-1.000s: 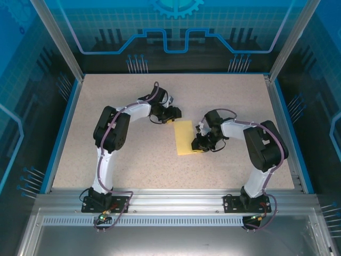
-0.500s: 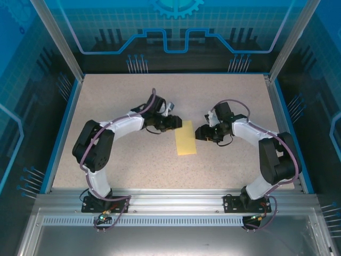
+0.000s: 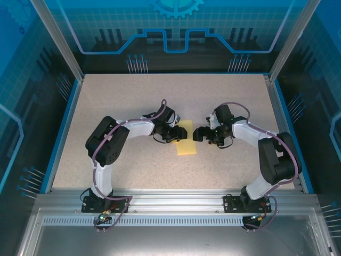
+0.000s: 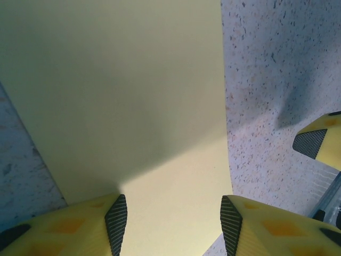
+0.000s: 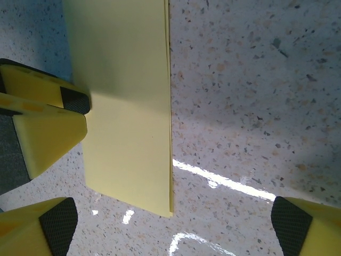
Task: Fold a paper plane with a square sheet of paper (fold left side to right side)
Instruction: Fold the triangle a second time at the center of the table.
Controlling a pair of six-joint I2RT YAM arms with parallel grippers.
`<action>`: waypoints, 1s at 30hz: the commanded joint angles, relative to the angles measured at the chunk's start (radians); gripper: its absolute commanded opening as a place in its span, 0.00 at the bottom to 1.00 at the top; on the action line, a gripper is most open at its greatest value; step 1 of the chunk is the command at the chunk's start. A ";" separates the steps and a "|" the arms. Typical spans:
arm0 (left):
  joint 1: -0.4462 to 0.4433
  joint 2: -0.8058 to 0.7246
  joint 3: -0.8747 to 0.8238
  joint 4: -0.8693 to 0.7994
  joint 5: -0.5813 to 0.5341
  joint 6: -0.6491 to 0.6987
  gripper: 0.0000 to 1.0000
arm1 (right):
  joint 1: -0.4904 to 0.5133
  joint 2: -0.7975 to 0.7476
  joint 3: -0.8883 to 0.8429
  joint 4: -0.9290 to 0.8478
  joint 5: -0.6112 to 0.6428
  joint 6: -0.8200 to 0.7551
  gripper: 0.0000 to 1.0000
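The left jaws stand partly spread, nothing between them. Their dark pads [image 4: 118, 224] straddle the square sheet of paper [image 4: 133, 106], and in the right wrist view one left fingertip [image 5: 50, 133] seems to rest on its edge. The right jaws gape wide and empty, with pads [image 5: 290, 226] low over the bare desk [image 3: 133, 101] just beside the paper.

The sheet [image 3: 186, 143] lies flat between the two arms, folded into a narrow rectangle. The long edge nearest the right jaws shows stacked layers [image 5: 170, 106].

It is probably very light, limp and slick on the speckled top, so a sideways nudge would likely slide it rather than lift it. The layered free edge looks the best place to take hold, one finger slipped beneath while the other jaws pin the far side. A hard pinch risks stray creases.
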State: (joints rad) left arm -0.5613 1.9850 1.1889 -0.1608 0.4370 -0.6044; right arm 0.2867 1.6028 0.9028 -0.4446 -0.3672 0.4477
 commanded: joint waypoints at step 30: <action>-0.002 -0.017 -0.054 0.018 -0.029 -0.015 0.41 | 0.038 0.190 0.079 0.007 -0.181 0.083 0.51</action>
State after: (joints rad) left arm -0.5602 1.9831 1.1622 -0.1287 0.4221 -0.6048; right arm 0.3107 1.7702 0.9562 -0.4282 -0.5327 0.5137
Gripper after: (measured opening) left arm 0.407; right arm 0.513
